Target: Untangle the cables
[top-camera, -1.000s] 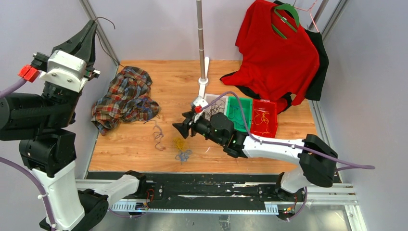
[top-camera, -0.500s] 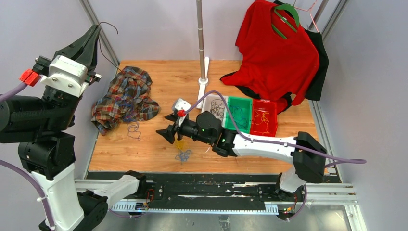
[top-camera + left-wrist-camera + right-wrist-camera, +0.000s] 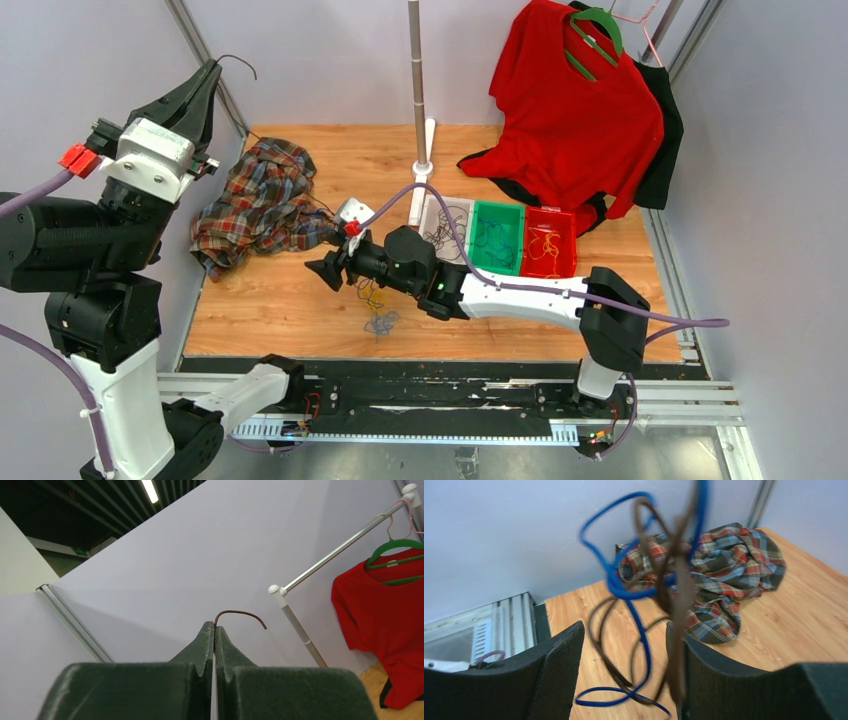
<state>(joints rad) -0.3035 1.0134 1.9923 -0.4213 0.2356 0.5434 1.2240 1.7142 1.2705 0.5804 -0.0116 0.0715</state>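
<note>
My left gripper [image 3: 212, 70] is raised high at the far left, shut on the end of a thin dark brown cable [image 3: 240, 613] that curls out above the tips [image 3: 214, 628]. My right gripper [image 3: 322, 272] is open, well above the table beside the plaid shirt [image 3: 255, 205]. In the right wrist view, blurred blue cable loops [image 3: 616, 582] and brown cable loops [image 3: 679, 585] hang between its open fingers [image 3: 556, 672]; I cannot tell whether they touch the fingers. A small yellow bundle [image 3: 372, 295] and a blue bundle [image 3: 381, 322] lie on the table below the right arm.
Three bins stand at the right: a clear one [image 3: 430, 212] with dark cables, a green one [image 3: 497, 212], a red one [image 3: 570, 245] with yellow cables. A rack pole [image 3: 417, 80] and a hanging red shirt [image 3: 575, 110] stand behind. Walls enclose the table.
The right gripper has moved left across the table towards the plaid shirt. The blue and dark loops were lifted off the table. The left gripper has dipped slightly.
</note>
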